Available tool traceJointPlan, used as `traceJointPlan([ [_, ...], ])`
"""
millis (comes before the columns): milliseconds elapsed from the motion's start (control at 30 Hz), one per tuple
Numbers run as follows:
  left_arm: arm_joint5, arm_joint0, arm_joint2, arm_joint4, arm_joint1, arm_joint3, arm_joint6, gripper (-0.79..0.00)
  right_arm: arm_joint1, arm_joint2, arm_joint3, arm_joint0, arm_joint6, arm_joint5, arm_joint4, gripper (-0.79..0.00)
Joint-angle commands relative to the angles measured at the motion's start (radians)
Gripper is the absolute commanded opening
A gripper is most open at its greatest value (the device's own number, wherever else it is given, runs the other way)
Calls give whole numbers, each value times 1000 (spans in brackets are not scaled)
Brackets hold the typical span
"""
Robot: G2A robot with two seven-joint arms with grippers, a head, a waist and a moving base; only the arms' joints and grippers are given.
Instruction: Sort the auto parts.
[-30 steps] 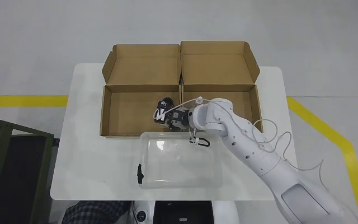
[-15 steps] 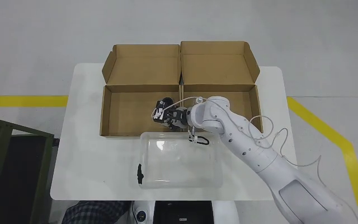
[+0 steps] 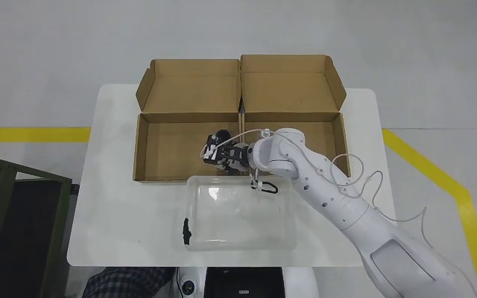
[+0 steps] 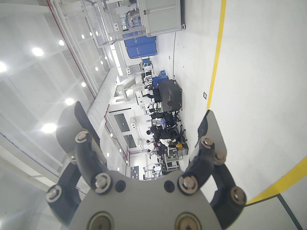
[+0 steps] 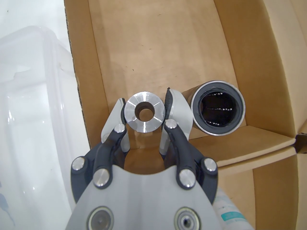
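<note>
Right tool (image 5: 145, 96) is clamped on a silver bored cylinder (image 5: 154, 120) inside the left cardboard box (image 3: 160, 149), just beside a black-lined bearing sleeve (image 5: 218, 107). A clear plastic bin (image 3: 238, 216) sits just in front of the box on the table (image 3: 112, 186). The right arm crosses above the bin's far corner. Left tool (image 4: 144, 110) stands spread wide.

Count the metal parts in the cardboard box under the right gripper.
2. A silver ring is clamped in the right gripper; a hollow cylinder is beside it, near a corner of the cardboard box. Others may be hidden beneath the gripper.
</note>
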Motion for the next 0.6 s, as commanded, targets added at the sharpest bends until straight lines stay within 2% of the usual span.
traceJointPlan([
  [0,0,0,0,0,0,0,0,0,0,1,-2,-2,1,0,-1,-545],
  [567,0,0,0,0,0,0,0,0,2,25,-44,-16,-8,-1,-1,-514],
])
